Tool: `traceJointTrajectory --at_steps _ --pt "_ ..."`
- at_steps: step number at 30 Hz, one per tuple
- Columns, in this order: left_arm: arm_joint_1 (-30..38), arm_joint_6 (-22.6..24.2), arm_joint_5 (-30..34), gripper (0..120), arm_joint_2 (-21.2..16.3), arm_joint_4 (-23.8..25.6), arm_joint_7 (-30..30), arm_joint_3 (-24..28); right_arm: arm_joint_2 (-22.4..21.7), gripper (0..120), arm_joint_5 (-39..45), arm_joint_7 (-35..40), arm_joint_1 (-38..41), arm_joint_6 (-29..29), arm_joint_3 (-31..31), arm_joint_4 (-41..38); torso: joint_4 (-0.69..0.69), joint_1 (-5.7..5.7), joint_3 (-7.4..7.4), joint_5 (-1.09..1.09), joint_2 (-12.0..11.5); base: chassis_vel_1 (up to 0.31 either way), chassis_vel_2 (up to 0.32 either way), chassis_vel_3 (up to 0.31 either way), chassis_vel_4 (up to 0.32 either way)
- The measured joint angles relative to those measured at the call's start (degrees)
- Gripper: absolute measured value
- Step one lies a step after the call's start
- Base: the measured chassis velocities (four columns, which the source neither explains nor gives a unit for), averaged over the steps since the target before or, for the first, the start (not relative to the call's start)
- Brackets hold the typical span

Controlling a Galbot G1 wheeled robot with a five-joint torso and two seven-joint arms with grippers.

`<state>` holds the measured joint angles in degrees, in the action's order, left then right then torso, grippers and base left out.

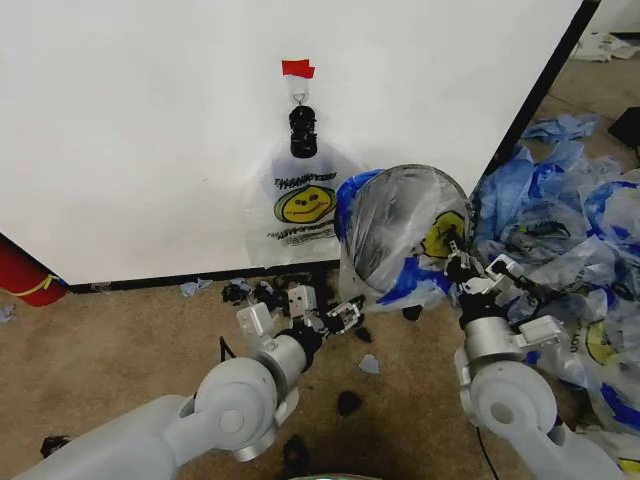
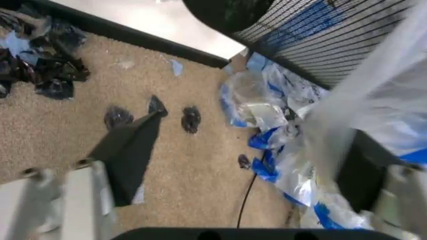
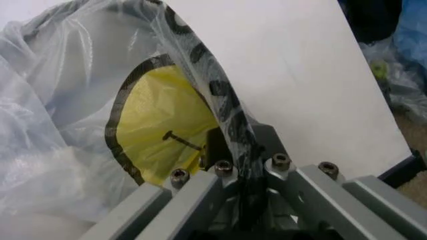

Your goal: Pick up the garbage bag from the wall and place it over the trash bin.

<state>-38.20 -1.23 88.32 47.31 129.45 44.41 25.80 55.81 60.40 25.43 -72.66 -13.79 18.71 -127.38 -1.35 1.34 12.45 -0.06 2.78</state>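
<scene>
Draping step was in hand: garbage bag [image 1: 400, 235] pinched shut by right gripper [image 1: 457, 258] fingers over trash bin [image 1: 415, 180]. Left gripper [image 1: 342, 316] held open, empty, near bin. Next, film probably needed stretching round rim.

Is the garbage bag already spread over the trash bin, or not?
Spread: the garbage bag covers the trash bin rim; right gripper pinches its edge.

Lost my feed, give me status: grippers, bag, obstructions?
Right gripper shut on bag, draped over bin. Left gripper open, low by bin. Second bag hangs on wall. Bag pile right.
</scene>
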Motion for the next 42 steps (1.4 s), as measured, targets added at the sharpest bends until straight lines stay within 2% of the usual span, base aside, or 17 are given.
traceJointTrajectory --at_steps 4,7,18,27,37,39,42 --pt "0.26 -0.75 -0.56 99 0.68 -1.15 -0.54 0.34 -0.23 0 0.90 0.23 0.00 0.13 0.19 -0.29 0.00 0.00 0.00 0.00 0.00 0.000 0.000 0.000 0.000" --pt "0.75 -1.46 -0.51 100 1.21 -1.30 -0.94 0.15 -0.67 0 0.66 -0.29 -0.29 0.03 0.01 0.22 -0.01 0.00 0.00 -0.01 0.00 0.000 0.000 0.000 0.000" --pt "0.37 -1.69 4.23 100 -1.46 3.26 -0.50 -2.13 -0.34 0 -6.55 -3.12 0.49 -0.83 -2.96 5.31 0.00 0.00 0.00 0.01 0.00 0.000 0.000 0.000 0.000" --pt "-2.20 -0.84 3.92 100 -4.70 5.08 -0.20 -4.30 -0.01 0 -8.89 -3.86 1.42 -0.93 -3.43 7.35 0.00 0.00 0.00 0.00 0.00 0.000 0.000 0.000 0.000" --pt "-4.77 -0.82 2.33 100 -5.54 5.53 0.53 -5.84 -0.02 0 -9.88 -3.99 2.41 -1.40 -3.25 8.21 0.00 0.00 0.00 -0.01 0.00 0.000 0.000 0.000 0.000" --pt "-4.90 -1.68 2.01 100 -5.24 6.20 0.43 -7.81 -0.06 0 -11.27 -4.15 2.50 -1.68 -3.30 8.93 0.00 0.00 0.00 -0.01 0.00 0.000 0.000 0.000 0.000" --pt "-3.66 -2.45 4.16 100 -5.52 9.63 -3.40 -11.46 -0.02 0 -13.43 -4.57 2.59 -1.76 -4.30 9.71 0.00 0.00 0.00 0.02 0.00 0.000 0.000 0.000 0.000"
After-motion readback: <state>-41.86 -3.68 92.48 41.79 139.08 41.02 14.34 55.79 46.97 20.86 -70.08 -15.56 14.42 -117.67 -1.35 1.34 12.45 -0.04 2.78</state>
